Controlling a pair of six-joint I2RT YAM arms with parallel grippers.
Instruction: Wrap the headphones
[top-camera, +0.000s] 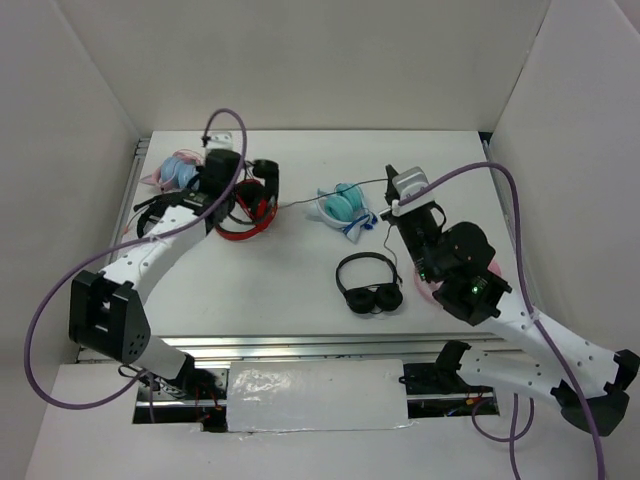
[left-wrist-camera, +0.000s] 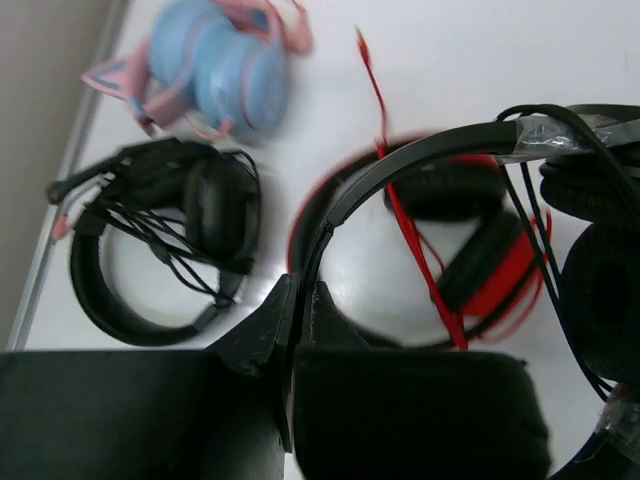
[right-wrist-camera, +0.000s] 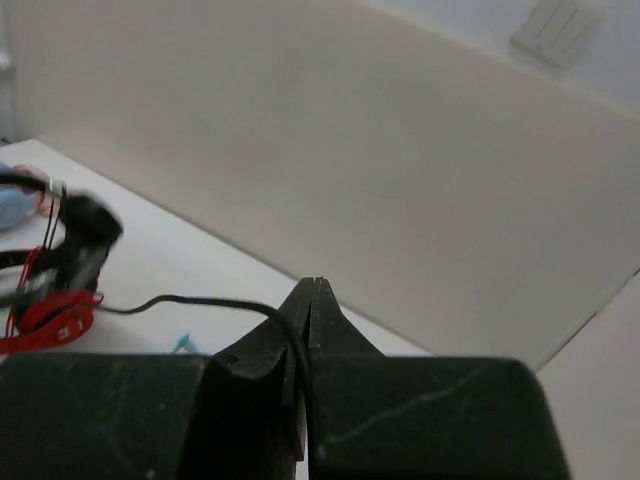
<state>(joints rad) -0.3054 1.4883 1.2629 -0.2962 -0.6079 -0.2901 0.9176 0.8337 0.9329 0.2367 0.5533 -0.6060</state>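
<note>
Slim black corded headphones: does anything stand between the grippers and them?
Nothing visible. The left gripper pinches the slim black headphones by the headband; the right gripper pinches their thin black cable.

Both arms are built of white links with black joints between them. The left arm (top-camera: 150, 255) has a big black block (top-camera: 105, 316) near its base. The right arm (top-camera: 545, 345) has a black housing with a small green light (top-camera: 471, 291), and a grey box (top-camera: 410, 184) at its wrist. A purple cable (top-camera: 226, 111) loops along the left arm, and a second purple cable (top-camera: 520, 250) along the right. The left gripper (left-wrist-camera: 300, 292) and the right gripper (right-wrist-camera: 312, 292) have matte black, pointed fingers. The right one's body shows fine scratches.
</note>
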